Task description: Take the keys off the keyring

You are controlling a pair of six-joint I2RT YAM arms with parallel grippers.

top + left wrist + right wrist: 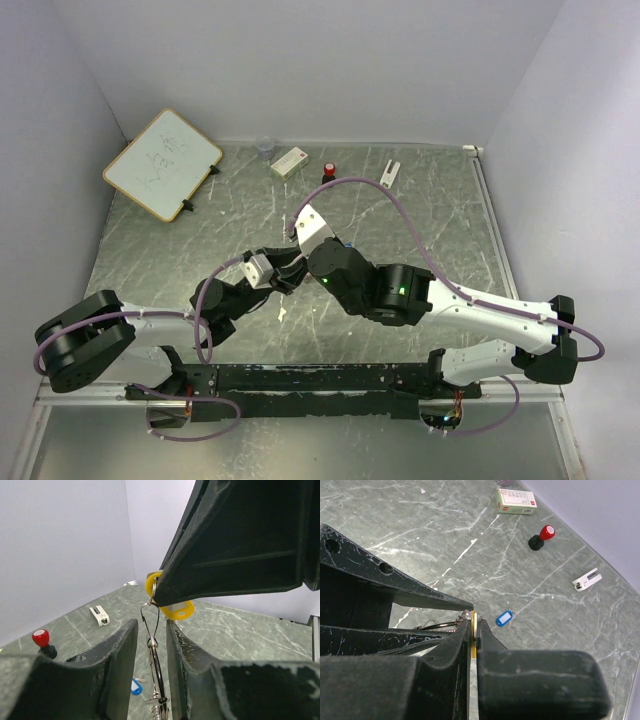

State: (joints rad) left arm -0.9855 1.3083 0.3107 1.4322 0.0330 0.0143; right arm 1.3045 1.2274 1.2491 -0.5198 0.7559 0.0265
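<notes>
At the far left a whiteboard [162,163] leans against the wall at the edge of the marbled table [430,220]. Near the table's middle, the left gripper [151,625] has its jaws partly closed to either side of the keyring [155,662], which runs edge-on between the fingers and off the table; whether the pads actually press on it cannot be told. A thin wire loop leads from the ring to the yellow-headed key [177,610], which the right gripper [474,623] pinches tight between its fingertips. A blue-headed key [504,618] lies loose on the table just beyond. Along the far edge stand a white box [289,161], a red-knobbed stamp [329,170] and a small white clip [390,172].
</notes>
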